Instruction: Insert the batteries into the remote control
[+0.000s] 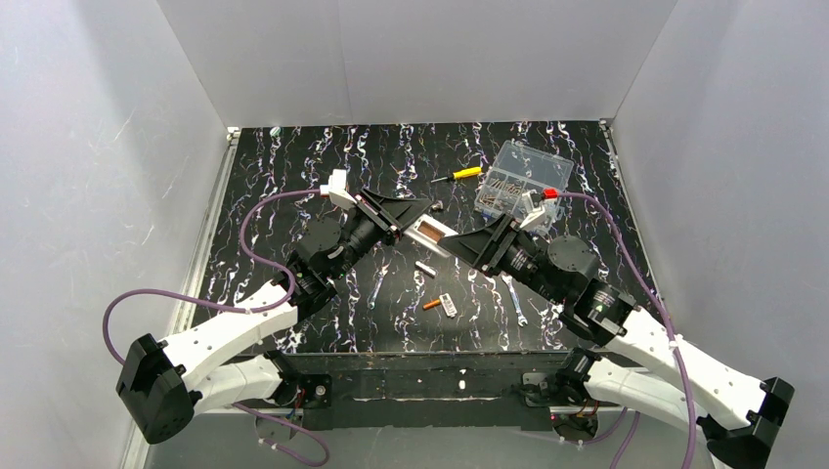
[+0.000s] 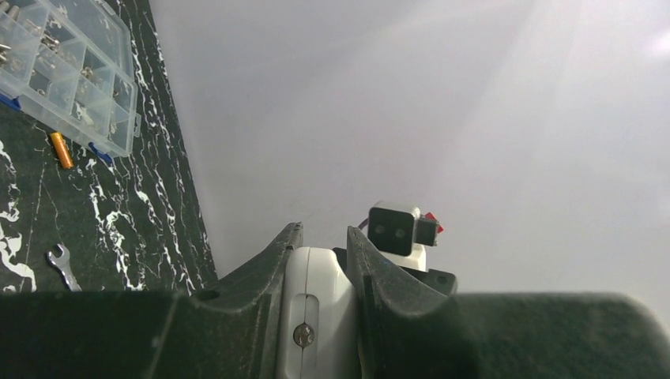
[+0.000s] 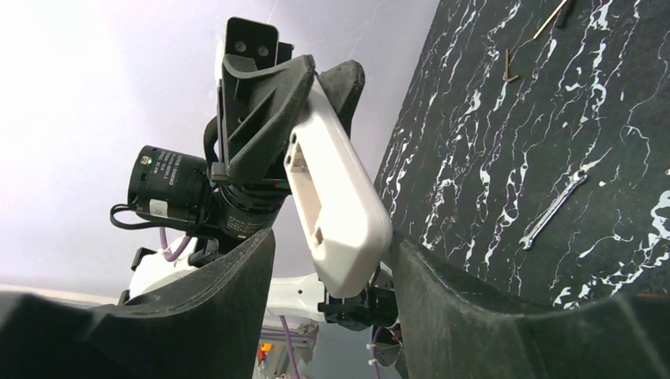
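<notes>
The left gripper (image 2: pixel 325 237) is closed tight on the remote (image 2: pixel 312 308) and holds it by one end, up off the table (image 1: pixel 293 176), with the other end pointing at the right arm. The right gripper (image 3: pixel 332 245) stands open around that free end. One finger is close against the shell and there is a clear gap on the other side, so it has hold of nothing. The right wrist view shows the remote's recessed back, and I cannot tell whether anything sits in the recess. One battery (image 1: pixel 431 304) lies on the table near the arms, and a second battery (image 2: pixel 61 150) lies there too. The remote is likely light, stiff plastic with a smooth skin, so it could twist or slide out of a pinch at one end. The best hold is across its narrow sides, clear of the compartment, with the far end steadied while a cell is pressed in. The batteries look small, hard and round, so they are apt to roll or squirt from the pads. Each is best taken across the middle of the barrel, ends left free, and seated squarely against the contacts.
</notes>
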You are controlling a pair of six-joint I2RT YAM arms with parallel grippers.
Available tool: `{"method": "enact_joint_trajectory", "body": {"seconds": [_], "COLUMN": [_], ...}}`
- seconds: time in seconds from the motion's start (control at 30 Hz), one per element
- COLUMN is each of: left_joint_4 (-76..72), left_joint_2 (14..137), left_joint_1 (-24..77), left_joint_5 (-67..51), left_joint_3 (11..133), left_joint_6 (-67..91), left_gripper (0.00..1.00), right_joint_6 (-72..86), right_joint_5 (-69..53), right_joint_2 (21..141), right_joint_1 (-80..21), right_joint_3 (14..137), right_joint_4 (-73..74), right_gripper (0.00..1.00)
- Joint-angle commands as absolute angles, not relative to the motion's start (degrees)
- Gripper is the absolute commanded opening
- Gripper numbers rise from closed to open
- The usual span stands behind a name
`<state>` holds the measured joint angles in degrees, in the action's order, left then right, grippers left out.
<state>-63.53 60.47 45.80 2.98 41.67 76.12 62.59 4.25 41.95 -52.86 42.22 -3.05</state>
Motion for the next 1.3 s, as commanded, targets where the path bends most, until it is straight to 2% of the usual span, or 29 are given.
{"method": "enact_joint_trajectory", "body": {"seconds": [0.0,0.23,0.33,0.37,0.47,0.53,0.93,1.1,1.27], "left_joint_4": [-70.7,-72.7,-73.1,-72.8,-72.2,-72.2,-70.6,-70.9,-72.2], "left_joint_2": [59.8,60.8,61.2,61.1,60.9,60.8,58.8,57.7,56.9], "left_joint_1": [45.5,45.6,45.6,45.6,45.6,45.6,45.6,45.5,45.6], "left_joint_5": [3.0,2.3,1.7,1.7,1.6,1.5,0.9,-1.7,-4.8], "left_joint_3": [43.4,43.5,43.5,43.6,43.5,43.4,43.0,42.8,42.8], "left_joint_6": [76.8,78.0,78.6,78.9,79.4,79.5,79.7,79.7,79.9], "left_gripper": [0.00,0.00,0.00,0.03,0.19,0.28,0.67,0.72,0.71], "right_joint_6": [64.7,65.7,65.8,65.8,66.6,67.3,68.4,68.3,68.3], "right_joint_5": [2.6,2.5,2.6,2.7,3.9,5.0,6.6,3.6,-0.5], "right_joint_2": [42.5,42.8,42.8,42.7,42.1,41.4,40.3,39.4,38.4], "right_joint_1": [-52.3,-51.8,-51.6,-51.6,-51.6,-51.6,-50.7,-48.3,-45.3], "right_joint_3": [41.5,40.3,40.2,40.2,39.7,39.4,41.5,42.6,43.0], "right_joint_4": [-9.1,-11.8,-12.4,-12.4,-12.3,-11.9,-5.3,-2.4,-0.8], "right_gripper": [0.61,0.45,0.33,0.28,0.10,0.03,0.01,0.01,0.01]}}
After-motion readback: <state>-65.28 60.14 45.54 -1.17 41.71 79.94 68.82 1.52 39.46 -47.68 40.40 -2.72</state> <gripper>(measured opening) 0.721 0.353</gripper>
